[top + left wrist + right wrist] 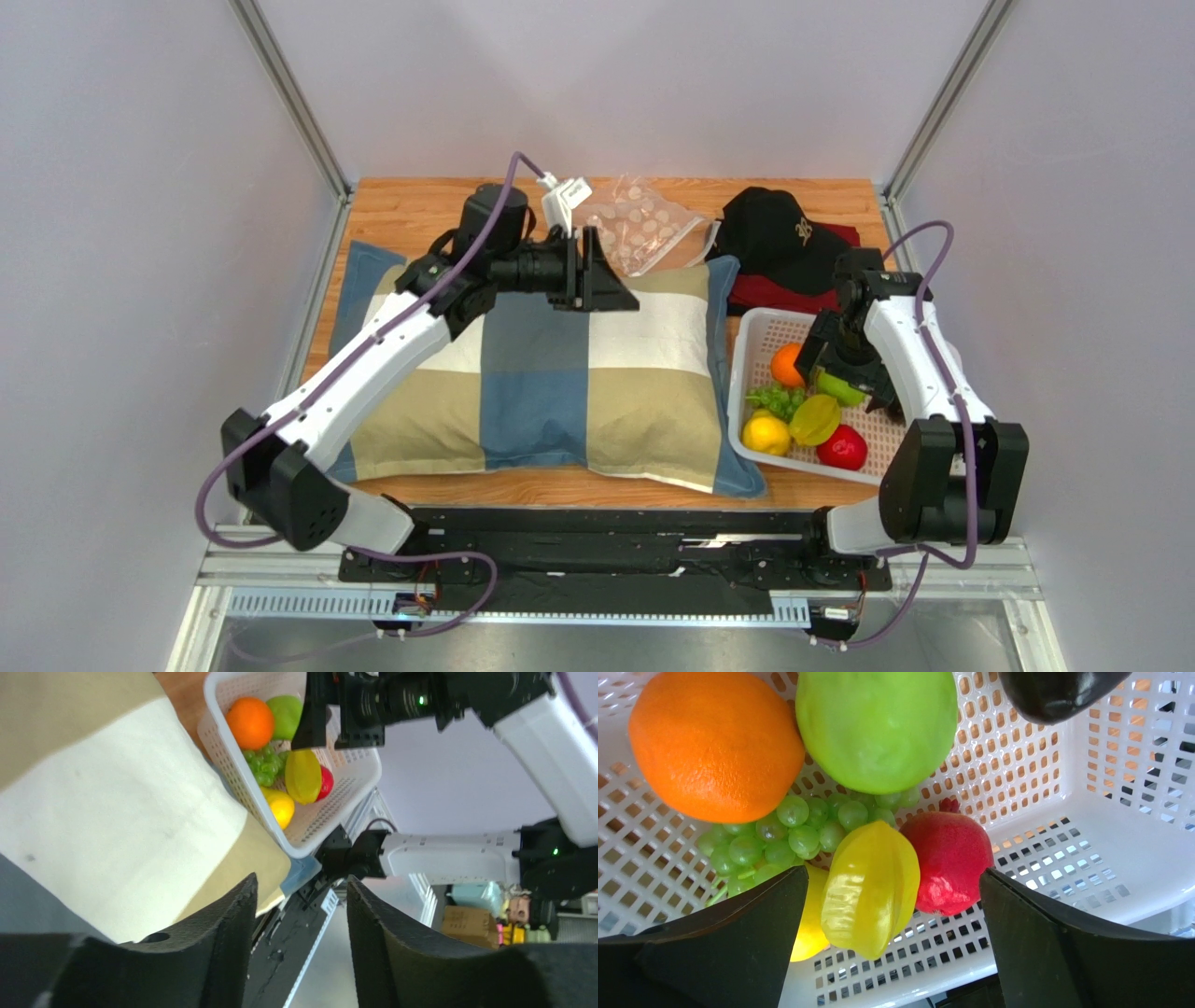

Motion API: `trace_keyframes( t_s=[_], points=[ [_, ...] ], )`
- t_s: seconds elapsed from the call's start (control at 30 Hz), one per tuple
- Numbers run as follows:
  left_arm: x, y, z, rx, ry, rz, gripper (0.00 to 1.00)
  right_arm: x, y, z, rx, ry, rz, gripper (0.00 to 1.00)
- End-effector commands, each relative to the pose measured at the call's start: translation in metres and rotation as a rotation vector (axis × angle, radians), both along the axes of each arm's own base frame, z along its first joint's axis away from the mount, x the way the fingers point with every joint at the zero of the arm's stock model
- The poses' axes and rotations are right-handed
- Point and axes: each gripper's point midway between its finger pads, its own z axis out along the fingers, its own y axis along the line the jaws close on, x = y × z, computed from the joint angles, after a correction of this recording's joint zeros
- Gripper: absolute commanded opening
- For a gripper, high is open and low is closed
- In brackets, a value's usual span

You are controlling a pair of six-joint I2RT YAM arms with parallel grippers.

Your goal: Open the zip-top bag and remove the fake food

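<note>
Plainly spread and empty, right fingers (1074, 952) hang over the fake food (871, 889), left fingers (203, 952) near the upper-middle zip-top bag (643, 231).

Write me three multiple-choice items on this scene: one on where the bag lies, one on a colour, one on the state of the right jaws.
1. Where does the bag lie, relative to the pillow?
A. on top of it
B. under it
C. beyond its far edge

2. What colour is the cap?
A. white
B. black
C. green

3. How do the jaws of the right gripper stand?
A. open above the fruit in the basket
B. shut on a piece of it
C. shut and empty

Answers:
1. C: the top view shows the bag past the pillow's far edge.
2. B: the cap is plainly black in the top view.
3. A: the right wrist view shows a wide gap between the jaws, with nothing clamped.
</note>
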Motion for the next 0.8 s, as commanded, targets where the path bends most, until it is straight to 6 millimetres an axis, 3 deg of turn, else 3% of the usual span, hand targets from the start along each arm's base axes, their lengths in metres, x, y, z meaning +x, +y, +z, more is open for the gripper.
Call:
trace_keyframes(
  t_s=[0.0, 0.07, 0.13, 0.23, 0.27, 0.33, 0.37, 0.53, 0.77],
  points=[
    [-0.044, 0.021, 0.007, 0.019, -0.132, -0.058, 0.58, -0.003, 0.009, 0.035, 0.014, -0.103, 0.035, 0.98],
    [-0.058, 0.036, 0.009, 0.033, -0.174, -0.039, 0.61, -0.009, 0.025, 0.053, 0.079, -0.163, 0.045, 0.99],
    [-0.071, 0.050, 0.015, 0.028, -0.209, -0.015, 0.62, -0.012, 0.058, 0.068, 0.210, -0.234, 0.083, 1.00],
    [-0.089, 0.065, 0.024, -0.013, -0.226, 0.036, 0.66, -0.016, 0.103, 0.110, 0.402, -0.438, 0.150, 1.00],
    [-0.091, 0.068, 0.033, -0.048, -0.237, 0.067, 0.69, -0.017, 0.116, 0.133, 0.447, -0.555, 0.189, 1.00],
    [-0.106, 0.083, 0.049, -0.113, -0.298, 0.117, 0.71, -0.021, 0.128, 0.154, 0.521, -0.639, 0.195, 1.00],
    [-0.104, 0.091, 0.060, -0.149, -0.337, 0.176, 0.73, -0.024, 0.133, 0.173, 0.560, -0.713, 0.190, 1.00],
    [-0.120, 0.137, 0.101, -0.212, -0.520, 0.358, 0.79, -0.034, 0.130, 0.216, 0.574, -0.887, 0.211, 1.00],
    [-0.120, 0.181, 0.121, -0.186, -0.580, 0.566, 0.88, -0.051, 0.107, 0.258, 0.480, -1.051, 0.204, 1.00]
  ],
)
